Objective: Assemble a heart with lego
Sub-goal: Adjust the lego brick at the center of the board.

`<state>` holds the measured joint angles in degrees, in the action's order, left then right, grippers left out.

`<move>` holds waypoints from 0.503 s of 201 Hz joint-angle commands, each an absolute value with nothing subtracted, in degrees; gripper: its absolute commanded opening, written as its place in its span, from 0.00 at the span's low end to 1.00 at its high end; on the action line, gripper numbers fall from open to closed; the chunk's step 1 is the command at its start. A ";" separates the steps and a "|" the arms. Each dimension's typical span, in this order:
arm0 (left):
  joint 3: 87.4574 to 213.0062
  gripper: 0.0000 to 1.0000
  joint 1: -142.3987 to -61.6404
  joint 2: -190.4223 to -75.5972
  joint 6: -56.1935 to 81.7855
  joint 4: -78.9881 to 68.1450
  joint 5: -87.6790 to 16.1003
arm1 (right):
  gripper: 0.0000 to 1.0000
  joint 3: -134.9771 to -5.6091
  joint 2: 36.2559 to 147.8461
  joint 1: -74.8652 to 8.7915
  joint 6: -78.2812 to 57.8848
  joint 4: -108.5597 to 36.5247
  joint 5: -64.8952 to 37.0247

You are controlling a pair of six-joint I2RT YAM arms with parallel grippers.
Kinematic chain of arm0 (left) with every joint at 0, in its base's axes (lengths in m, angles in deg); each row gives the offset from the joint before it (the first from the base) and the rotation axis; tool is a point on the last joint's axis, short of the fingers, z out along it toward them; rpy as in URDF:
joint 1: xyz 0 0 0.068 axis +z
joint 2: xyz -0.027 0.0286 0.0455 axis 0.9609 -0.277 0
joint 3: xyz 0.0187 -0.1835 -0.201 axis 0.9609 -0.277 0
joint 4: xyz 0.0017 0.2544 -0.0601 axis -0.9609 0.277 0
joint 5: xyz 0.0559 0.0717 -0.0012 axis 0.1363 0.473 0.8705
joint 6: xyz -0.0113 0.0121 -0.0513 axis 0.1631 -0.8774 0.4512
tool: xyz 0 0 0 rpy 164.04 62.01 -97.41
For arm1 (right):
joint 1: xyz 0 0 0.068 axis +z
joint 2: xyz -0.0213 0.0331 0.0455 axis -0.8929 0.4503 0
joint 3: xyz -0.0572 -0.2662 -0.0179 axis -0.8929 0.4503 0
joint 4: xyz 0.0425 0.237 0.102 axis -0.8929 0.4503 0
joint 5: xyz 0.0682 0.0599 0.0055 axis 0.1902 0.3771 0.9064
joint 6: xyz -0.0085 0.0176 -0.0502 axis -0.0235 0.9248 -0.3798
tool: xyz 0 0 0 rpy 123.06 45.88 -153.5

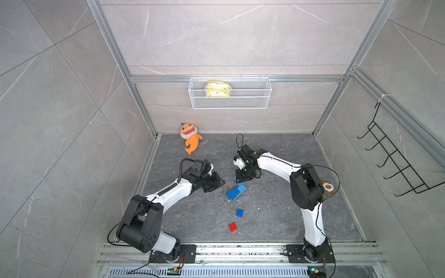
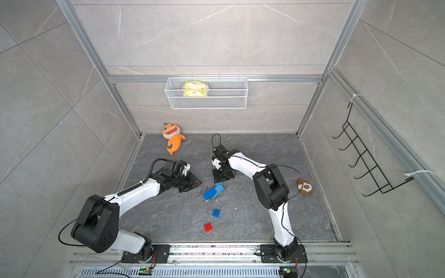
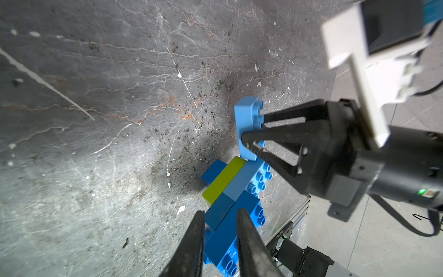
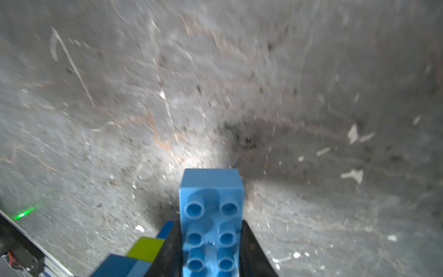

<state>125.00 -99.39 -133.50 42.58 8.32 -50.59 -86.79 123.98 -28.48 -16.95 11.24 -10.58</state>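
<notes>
Both top views look steeply down from high above the arm bases (image 1: 172, 256) over the whole dark grey stone worktop (image 1: 277, 216). The wrist cameras sit close above it, sharing the stepped blue-and-lime plastic brick cluster (image 3: 230, 182) and light-blue long plastic brick (image 4: 211, 215).

Legible text: none. Yellow packet (image 1: 218, 89) in wire basket (image 1: 260, 101), twelve o'clock on the back wall: print too small to read. Black bracket (image 3: 279, 233), left wrist view: white lettering blurred, unreadable.
</notes>
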 commanded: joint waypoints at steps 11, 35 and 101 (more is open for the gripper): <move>124.44 0.28 -99.44 -132.29 43.10 6.68 -50.20 | 0.21 -82.72 117.82 -28.44 -17.39 11.92 -11.50; 123.29 0.29 -99.47 -131.84 43.95 5.42 -50.19 | 0.21 -79.42 114.66 -28.42 -16.76 11.81 -12.30; 119.00 0.40 -99.41 -131.32 47.01 -1.64 -52.10 | 0.21 -71.33 108.58 -27.79 -15.06 10.42 -12.04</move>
